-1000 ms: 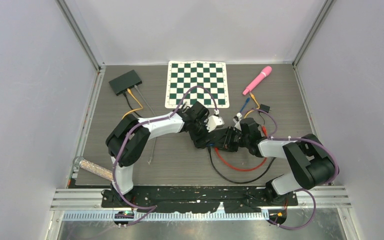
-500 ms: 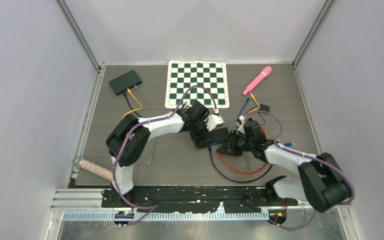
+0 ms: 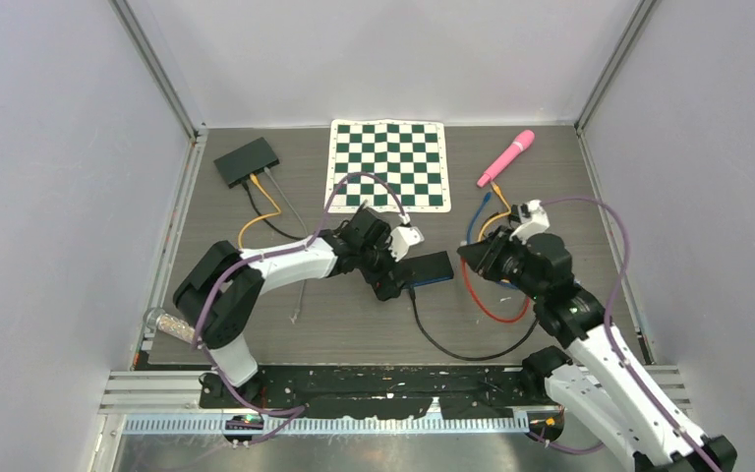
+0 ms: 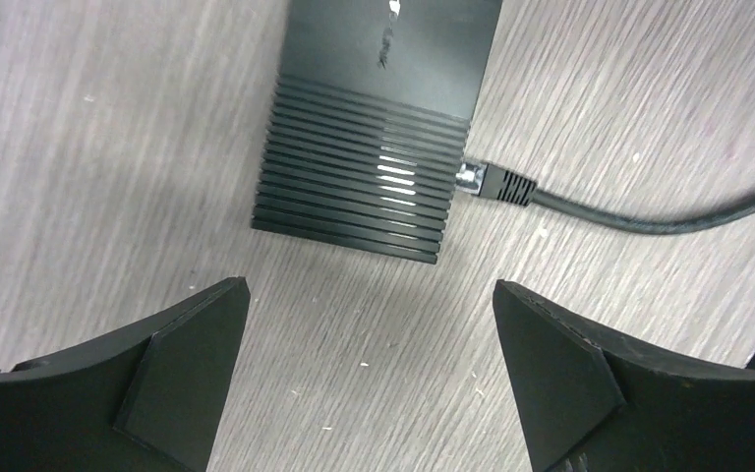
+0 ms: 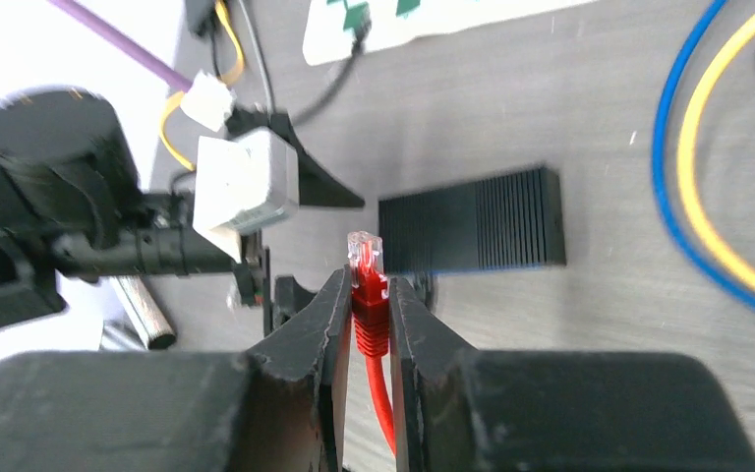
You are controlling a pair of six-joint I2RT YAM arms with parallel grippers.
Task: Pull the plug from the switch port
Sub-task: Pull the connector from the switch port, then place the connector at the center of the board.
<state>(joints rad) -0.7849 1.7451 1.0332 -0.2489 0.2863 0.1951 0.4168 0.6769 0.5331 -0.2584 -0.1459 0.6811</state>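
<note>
Just right of the switch (image 3: 425,267) and raised above it, the right fingers (image 5: 319,324) pinch the red plug (image 5: 367,285) narrowly by its boot. Its clear tip stands free of any port, so the pull itself looks done. The left fingers (image 4: 177,364) are spread wide over the switch's near end, touching nothing, and the switch lies flat and unheld on the desk (image 3: 354,324).

The risk now is in the trailing wire. The red cable (image 3: 482,295) runs from the plug down into a loop right of the switch. A further lift could draw that loop taut and sweep it against the switch, which nothing pins. A black cable (image 4: 639,218) is seated in the switch's side, so any shove to the switch may strain that connection too. The grip is also slim and set low on the plug, and a snag on the cable could twist the plug out of the fingers.
</note>
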